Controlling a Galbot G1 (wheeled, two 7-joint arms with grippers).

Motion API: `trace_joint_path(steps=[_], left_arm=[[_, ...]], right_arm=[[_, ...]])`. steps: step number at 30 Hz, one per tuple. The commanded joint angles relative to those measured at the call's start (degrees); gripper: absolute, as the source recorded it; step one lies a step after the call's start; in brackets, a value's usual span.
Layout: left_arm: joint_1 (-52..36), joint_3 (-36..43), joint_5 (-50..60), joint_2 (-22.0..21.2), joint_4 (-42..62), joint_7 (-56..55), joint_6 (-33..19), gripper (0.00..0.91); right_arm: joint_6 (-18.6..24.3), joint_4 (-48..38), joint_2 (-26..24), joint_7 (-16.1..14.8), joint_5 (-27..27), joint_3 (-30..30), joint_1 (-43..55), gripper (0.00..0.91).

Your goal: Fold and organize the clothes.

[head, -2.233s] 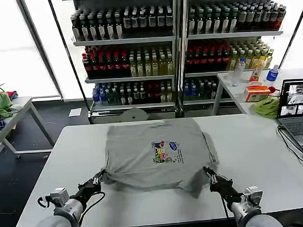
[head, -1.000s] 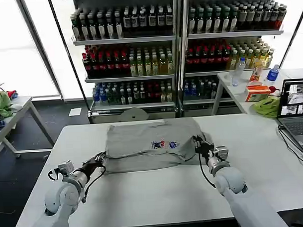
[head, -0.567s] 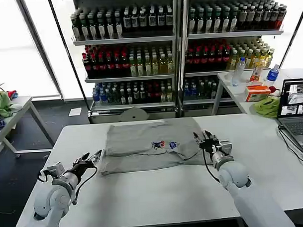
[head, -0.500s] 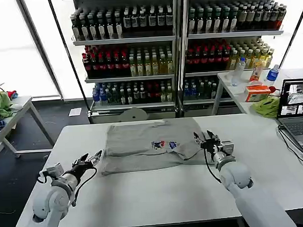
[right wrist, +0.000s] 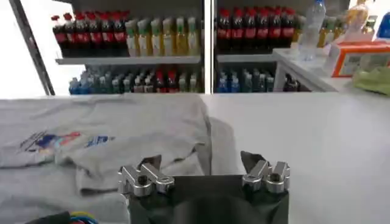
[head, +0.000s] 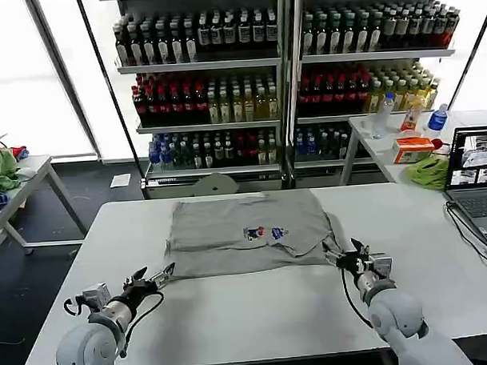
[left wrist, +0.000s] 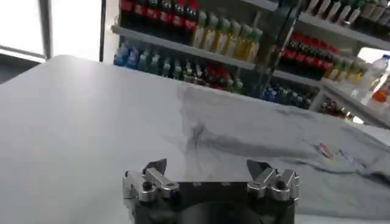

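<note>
Left claw (head: pixel 159 275) spread wide, empty – just off the folded grey T-shirt's (head: pixel 245 232) near-left corner | right claw (head: pixel 348 255) also wide, empty – beside its near-right corner | shirt flat on white tabletop (head: pixel 256 314)

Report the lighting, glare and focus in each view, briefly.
Head view: bright windows wash out both upper corners; the table and grey shirt are evenly lit, with soft shadows. Left wrist view: the left gripper is sharp, the shirt and shelves behind it blurred. Right wrist view: the right gripper and shirt are fairly clear, with a pale, washed table top.
</note>
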Motion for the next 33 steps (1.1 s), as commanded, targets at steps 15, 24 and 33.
trace_joint_path(steps=[15,24,33], left_arm=[[1.0,1.5,1.4,-1.5,2.0,1.2,-0.5,0.010],[0.7,1.9,1.1,-1.5,2.8,2.7,-1.6,0.020],[1.0,1.6,1.1,-1.7,1.8,2.0,-3.3,0.020]], right_arm=[[-0.8,-0.8,0.0,1.9,2.8,-0.5,-2.3,0.000],[-0.4,-0.3,0.1,1.7,2.7,-0.7,-2.2,0.000],[0.6,0.7,-0.5,0.1,2.6,-1.1,-2.4,0.000]])
